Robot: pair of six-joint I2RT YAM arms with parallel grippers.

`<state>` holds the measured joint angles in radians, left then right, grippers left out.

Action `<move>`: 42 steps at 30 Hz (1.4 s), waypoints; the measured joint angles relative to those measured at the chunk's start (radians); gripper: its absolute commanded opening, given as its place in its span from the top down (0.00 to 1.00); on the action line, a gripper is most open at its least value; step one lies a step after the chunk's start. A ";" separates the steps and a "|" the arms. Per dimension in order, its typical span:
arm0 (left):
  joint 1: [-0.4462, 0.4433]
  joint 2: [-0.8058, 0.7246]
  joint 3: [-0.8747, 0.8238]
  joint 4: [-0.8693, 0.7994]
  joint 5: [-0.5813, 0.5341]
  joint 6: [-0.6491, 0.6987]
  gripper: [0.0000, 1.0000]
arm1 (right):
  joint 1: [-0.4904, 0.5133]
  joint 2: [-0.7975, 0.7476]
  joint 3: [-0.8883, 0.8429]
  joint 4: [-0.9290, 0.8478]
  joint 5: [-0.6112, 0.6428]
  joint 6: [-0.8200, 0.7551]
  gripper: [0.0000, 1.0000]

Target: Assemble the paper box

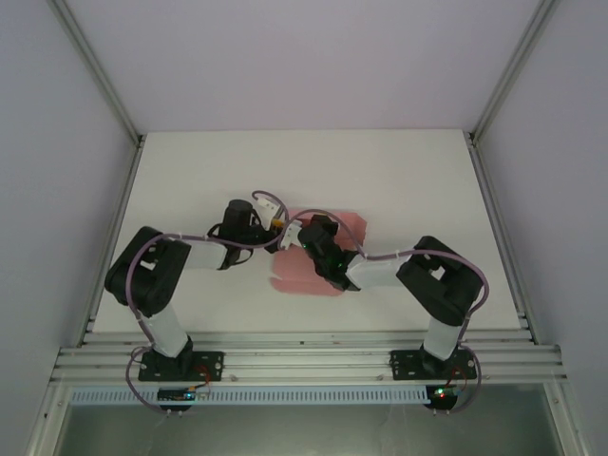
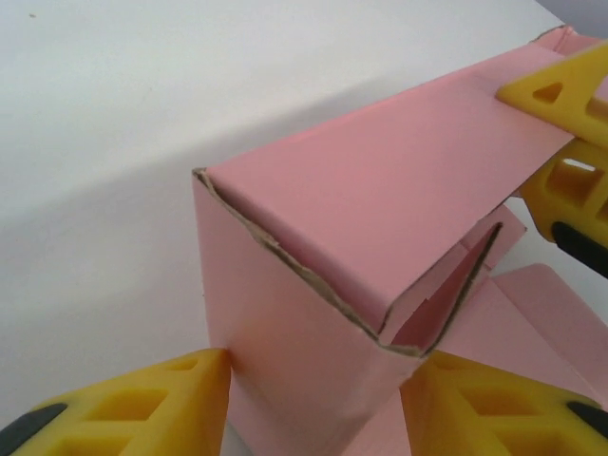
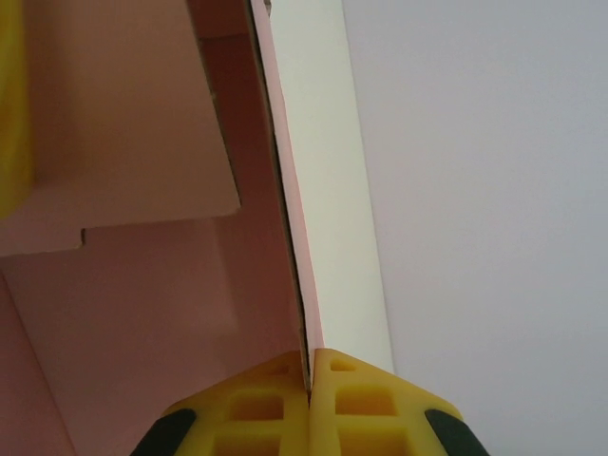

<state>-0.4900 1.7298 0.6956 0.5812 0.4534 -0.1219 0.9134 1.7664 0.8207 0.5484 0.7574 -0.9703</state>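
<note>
The paper box [image 1: 296, 277] lies near the middle of the white desk [image 1: 190, 180], between the two arms, and is partly covered by them in the top view. It is made of thin salmon-pink paper. In the left wrist view one panel is raised and folded over, so that a half-open sleeve with a brownish cut edge is formed, while other flaps lie flat at the right. This shape cannot be made out from above, where little more than a flat pink patch is seen.

The left fingers [image 2: 152, 408] are held apart, and the folded part stands between them, not yet gripped by the tips. The right fingers [image 3: 366, 404] are pressed together on the thin edge of a panel, which is shown edge-on in the right wrist view. In the left wrist view they are seen at the far end of the raised panel.
</note>
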 measured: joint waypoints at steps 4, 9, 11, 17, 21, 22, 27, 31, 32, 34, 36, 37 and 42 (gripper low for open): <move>-0.006 0.000 0.000 0.005 -0.048 -0.002 0.72 | 0.003 -0.005 0.000 -0.011 0.005 0.026 1.00; -0.017 0.000 -0.001 0.016 -0.111 -0.002 0.77 | 0.004 -0.012 -0.001 -0.023 0.006 0.047 0.97; -0.024 0.000 -0.007 0.027 -0.137 -0.001 0.80 | 0.004 -0.019 -0.005 -0.028 0.006 0.057 0.92; -0.034 -0.013 -0.034 0.060 -0.216 0.019 0.89 | 0.024 -0.083 -0.016 -0.103 -0.042 0.130 0.35; -0.043 -0.015 -0.035 0.060 -0.227 0.049 0.87 | 0.032 -0.188 -0.016 -0.212 -0.107 0.219 0.18; -0.047 -0.016 -0.039 0.066 -0.232 0.055 0.87 | 0.029 -0.223 -0.014 -0.248 -0.132 0.250 0.15; -0.064 -0.021 -0.079 0.129 -0.257 0.070 0.85 | -0.055 -0.436 -0.003 -0.388 -0.334 0.449 0.08; -0.090 -0.021 -0.123 0.196 -0.303 0.077 0.82 | -0.226 -0.514 0.071 -0.471 -0.549 0.657 0.06; -0.097 -0.021 -0.137 0.219 -0.316 0.077 0.82 | -0.274 -0.508 0.100 -0.493 -0.606 0.709 0.07; -0.103 -0.021 -0.156 0.249 -0.333 0.077 0.82 | -0.338 -0.474 0.153 -0.535 -0.684 0.779 0.07; -0.108 -0.021 -0.166 0.269 -0.348 0.077 0.82 | -0.358 -0.410 0.208 -0.585 -0.748 0.830 0.09; -0.108 -0.019 -0.168 0.274 -0.353 0.077 0.82 | -0.357 -0.375 0.232 -0.607 -0.779 0.847 0.10; -0.109 -0.006 -0.170 0.295 -0.376 0.076 0.75 | -0.327 -0.192 0.317 -0.719 -0.874 0.890 0.12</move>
<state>-0.5987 1.7241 0.5259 0.8764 0.0772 -0.0463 0.5861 1.5745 1.1381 -0.1711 -0.1165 -0.0807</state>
